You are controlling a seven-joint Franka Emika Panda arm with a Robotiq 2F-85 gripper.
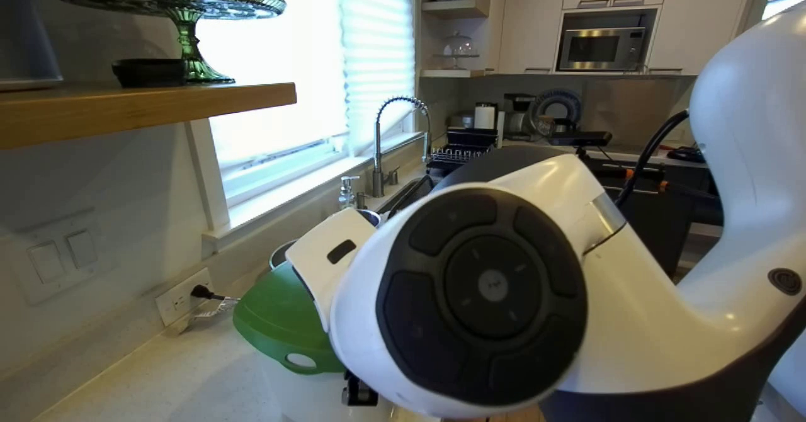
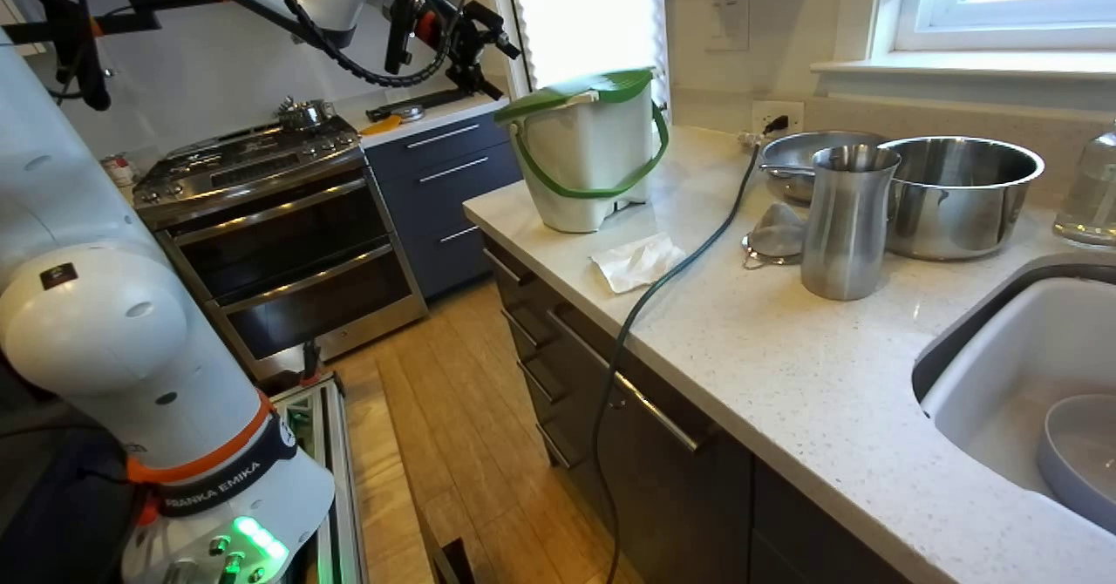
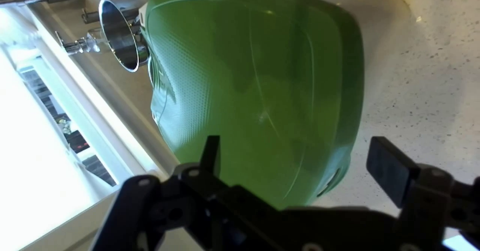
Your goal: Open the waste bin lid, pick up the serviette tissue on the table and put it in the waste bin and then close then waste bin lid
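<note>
at the bottom of the wrist view we see the end effector [image 3: 296,161], its jaws standing wide apart, with the green lid [image 3: 258,90] filling the middle of the frame beyond them. in an exterior view we find the cream waste bin [image 2: 580,161] upright at upper centre, the lid over its top, on the pale bench [image 2: 750,375]. lower in that frame, near its centre, we see the serviette tissue [image 2: 635,263] lying crumpled on the bench, a dark cable [image 2: 628,327] just beside it.
</note>
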